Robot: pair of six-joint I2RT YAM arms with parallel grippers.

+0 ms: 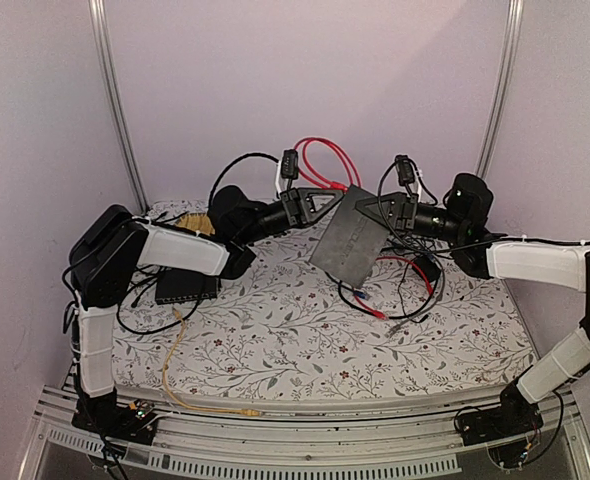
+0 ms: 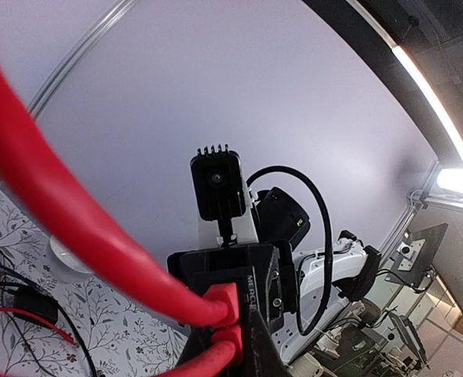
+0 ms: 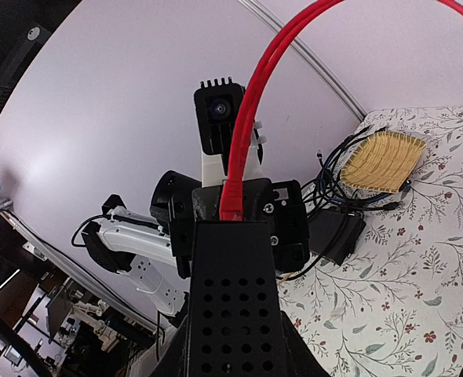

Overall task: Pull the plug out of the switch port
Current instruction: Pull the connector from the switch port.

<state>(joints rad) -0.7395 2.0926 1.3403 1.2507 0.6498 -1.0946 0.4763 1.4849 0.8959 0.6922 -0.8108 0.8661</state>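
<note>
The flat black switch (image 1: 350, 245) hangs tilted in the air above the cloth, and my right gripper (image 1: 373, 215) is shut on its right end. In the right wrist view its perforated face (image 3: 231, 298) fills the space between my jaws. A red plug (image 3: 235, 206) sits against its far thin edge and covers the switch port. My left gripper (image 1: 327, 193) is at that same edge, shut on a red plug (image 2: 231, 339). A second red plug (image 2: 227, 302) sits just above it. Both red cables (image 1: 325, 160) loop upward. I cannot tell how deep the plugs sit.
A dark grey box (image 1: 187, 287) with a yellow cable (image 1: 175, 370) lies at the left on the floral cloth (image 1: 275, 340). A woven straw mat (image 3: 384, 161) lies at the back. Loose black, red and blue cables (image 1: 405, 290) and a black adapter (image 3: 337, 236) lie under the switch.
</note>
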